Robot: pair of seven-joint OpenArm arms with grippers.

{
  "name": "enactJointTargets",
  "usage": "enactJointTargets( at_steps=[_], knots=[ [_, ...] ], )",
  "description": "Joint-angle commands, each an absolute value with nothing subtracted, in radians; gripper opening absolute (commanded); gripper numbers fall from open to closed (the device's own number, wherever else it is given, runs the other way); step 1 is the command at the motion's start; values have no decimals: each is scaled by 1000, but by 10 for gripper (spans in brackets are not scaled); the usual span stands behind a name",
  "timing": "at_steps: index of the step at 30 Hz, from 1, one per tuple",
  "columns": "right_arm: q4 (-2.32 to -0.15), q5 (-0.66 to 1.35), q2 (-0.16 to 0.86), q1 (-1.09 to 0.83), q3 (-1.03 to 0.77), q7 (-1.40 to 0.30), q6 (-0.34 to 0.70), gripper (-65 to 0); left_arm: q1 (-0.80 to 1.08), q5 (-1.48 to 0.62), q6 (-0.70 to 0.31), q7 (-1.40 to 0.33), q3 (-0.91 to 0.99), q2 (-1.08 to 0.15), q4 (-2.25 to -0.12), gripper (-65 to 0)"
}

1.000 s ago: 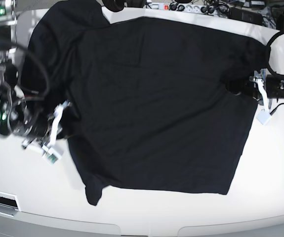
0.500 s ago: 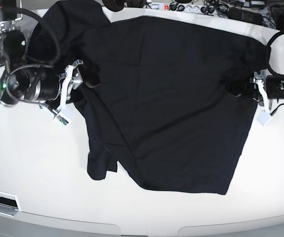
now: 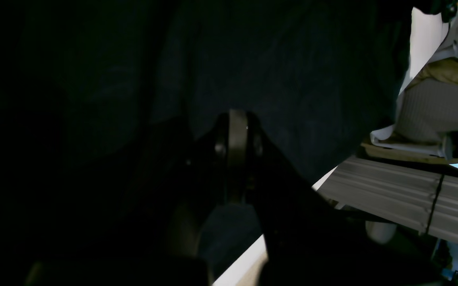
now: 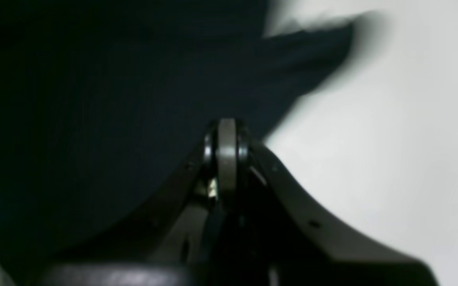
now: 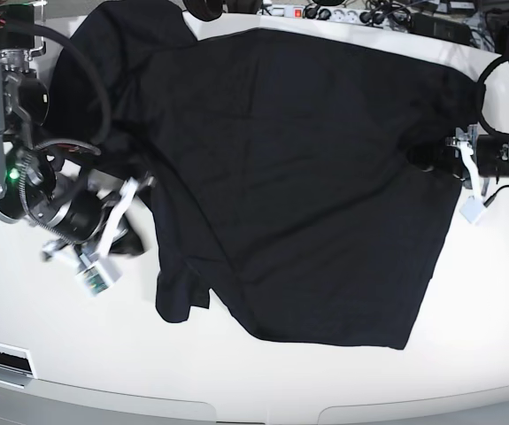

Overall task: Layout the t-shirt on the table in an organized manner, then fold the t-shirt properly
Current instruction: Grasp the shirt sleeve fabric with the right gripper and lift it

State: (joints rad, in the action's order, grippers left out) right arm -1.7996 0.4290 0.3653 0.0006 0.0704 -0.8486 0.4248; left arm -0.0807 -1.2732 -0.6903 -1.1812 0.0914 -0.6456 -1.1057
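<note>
the t-shirt (image 5: 298,177) is matt black cloth, thin and soft, with shallow creases near its lower left hem. under it the table (image 5: 59,345) is smooth glossy white. beside the t-shirt, the right gripper (image 5: 126,239) shows dark matt plastic and black fingers (image 4: 227,155).

Black t-shirt (image 5: 298,177) spread on white table (image 5: 50,328), right hand (image 5: 134,232) by its creased edge

Count, base view: one t-shirt (image 5: 298,186), black, the only garment. One table (image 5: 50,336), white. Two arms of mine in frame, so two grippers: my left gripper (image 5: 431,159), my right gripper (image 5: 134,239). One power strip (image 5: 312,11) along the far edge.
</note>
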Motion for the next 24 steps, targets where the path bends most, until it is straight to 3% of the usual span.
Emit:
enactJointTargets(
  at_steps=[1,5,10,16,24],
  knots=[
    [-1780,406,377,12,65,-824,406,-650,-98,-1290,-698,-1169,101,-665,-1119,-650],
    [-1578,392,342,46,65,-796,424,-650,-98,-1291,-698,-1165,101,-665,-1119,-650],
    [-1355,443,276,114,65,-773,584,-650,-98,-1290,-698,-1160,101,-665,-1119,-650],
    [-1360,564,196,150,65,-799,698,-650,-97,-1290,-698,-1159,101,-665,-1119,-650],
    [-1393,730,54,129,67,-1007,698,-650,-97,-1290,-698,-1151,101,-665,-1119,-650]
  ],
)
